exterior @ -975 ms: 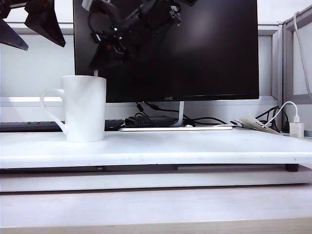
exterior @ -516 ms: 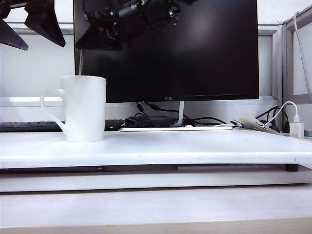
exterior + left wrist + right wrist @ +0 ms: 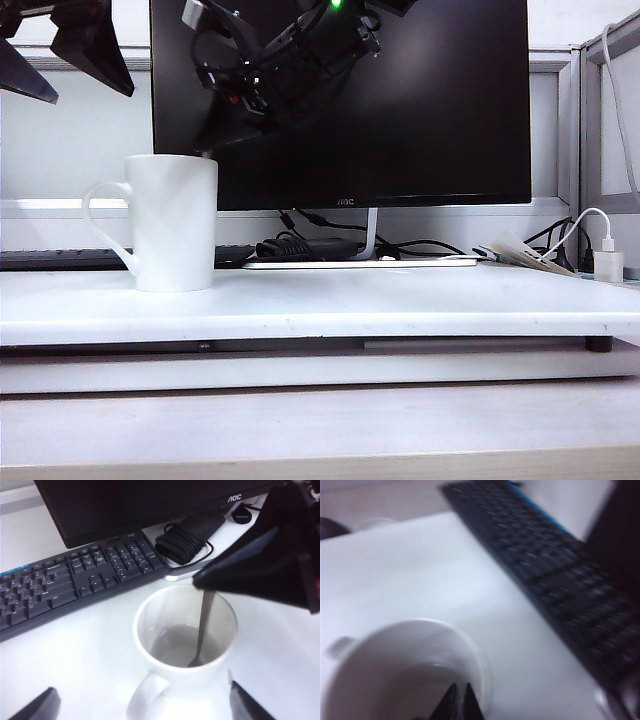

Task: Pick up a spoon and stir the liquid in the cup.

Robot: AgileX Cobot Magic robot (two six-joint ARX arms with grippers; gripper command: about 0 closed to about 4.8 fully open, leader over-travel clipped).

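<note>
Right gripper (image 3: 458,702): closed on spoon (image 3: 200,630), above mug (image 3: 182,645).
Spoon: bowl inside mug.
Left gripper (image 3: 145,707): jaws wide apart, empty, at mug's 10 o'clock in exterior view.

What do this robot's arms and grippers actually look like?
Both are matte black. The left gripper has broad, flat, wedge-shaped fingers that taper to points. The right gripper has the same dark angular fingers; black cables loop round its wrist, with small red marks on the body and a green light glowing higher up.
</note>
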